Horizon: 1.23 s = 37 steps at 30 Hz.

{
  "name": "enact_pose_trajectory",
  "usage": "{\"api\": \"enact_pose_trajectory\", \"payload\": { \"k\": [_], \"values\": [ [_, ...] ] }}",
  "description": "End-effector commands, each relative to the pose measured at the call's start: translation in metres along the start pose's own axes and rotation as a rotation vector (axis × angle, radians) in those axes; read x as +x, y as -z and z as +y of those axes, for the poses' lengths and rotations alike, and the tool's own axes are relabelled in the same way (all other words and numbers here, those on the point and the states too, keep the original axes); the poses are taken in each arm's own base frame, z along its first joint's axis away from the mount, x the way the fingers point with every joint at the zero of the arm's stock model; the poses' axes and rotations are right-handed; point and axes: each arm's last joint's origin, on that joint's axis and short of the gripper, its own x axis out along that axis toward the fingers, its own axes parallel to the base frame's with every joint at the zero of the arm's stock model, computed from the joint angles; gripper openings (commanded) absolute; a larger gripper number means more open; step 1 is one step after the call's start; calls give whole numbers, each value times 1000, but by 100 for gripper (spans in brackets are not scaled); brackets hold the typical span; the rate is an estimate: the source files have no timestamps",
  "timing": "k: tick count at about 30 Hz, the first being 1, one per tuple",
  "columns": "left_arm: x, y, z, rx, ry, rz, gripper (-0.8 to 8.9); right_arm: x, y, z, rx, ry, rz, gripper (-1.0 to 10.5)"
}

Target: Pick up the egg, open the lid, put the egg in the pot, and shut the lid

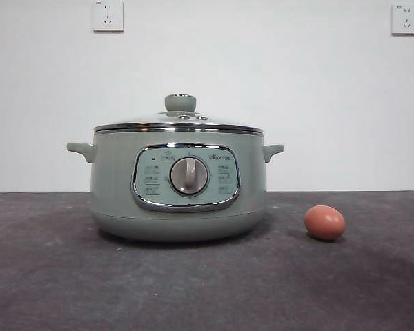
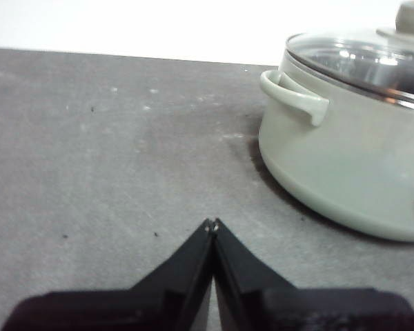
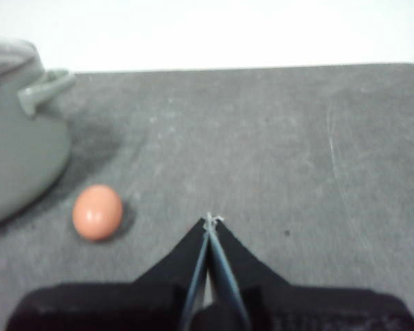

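The sage-green pot point(image 1: 178, 185) stands on the dark grey table in the middle of the front view, control panel and silver dial facing the camera. Its glass lid point(image 1: 179, 121) with the green knob rests shut on top. The reddish-brown egg point(image 1: 324, 223) lies on the table to the right of the pot, a short gap from it. My left gripper point(image 2: 212, 223) is shut and empty, back from the pot point(image 2: 345, 145) and its lid point(image 2: 372, 58). My right gripper point(image 3: 210, 219) is shut and empty, apart from the egg point(image 3: 97, 212) and the pot point(image 3: 21, 131).
Both arms are out of the front view. A white wall with two sockets point(image 1: 107, 15) point(image 1: 406, 18) closes the back of the table. Dark grey mat point(image 1: 207, 289) stretches in front of the pot and on both sides.
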Motion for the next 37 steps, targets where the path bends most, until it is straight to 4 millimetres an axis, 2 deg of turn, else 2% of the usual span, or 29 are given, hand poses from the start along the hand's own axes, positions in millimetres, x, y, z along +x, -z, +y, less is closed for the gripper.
{"api": "enact_pose_trajectory", "payload": {
  "k": [1,6,14,20,29,32,37],
  "values": [
    [-1,-5,-1,-86,3,-18,-6,-1,-7,0,99,0,-52,-9],
    [-10,-28,-6,-87,31,-48,-6,-8,-30,1,142,-12,-120,-10],
    [-30,-79,-17,-94,27,-23,-6,-19,-80,4,200,-87,-151,-11],
    [-42,-124,-27,-72,79,-3,-6,-25,-129,6,182,-85,-45,-11],
    [-52,-179,-39,-34,201,106,-6,-34,-201,12,38,-204,145,-11],
    [-55,-193,-42,-4,235,158,-6,-36,-217,14,8,-244,227,-11],
    [-58,-208,-46,-2,249,212,-6,-37,-230,16,-23,-319,300,-10]
  ]
}}
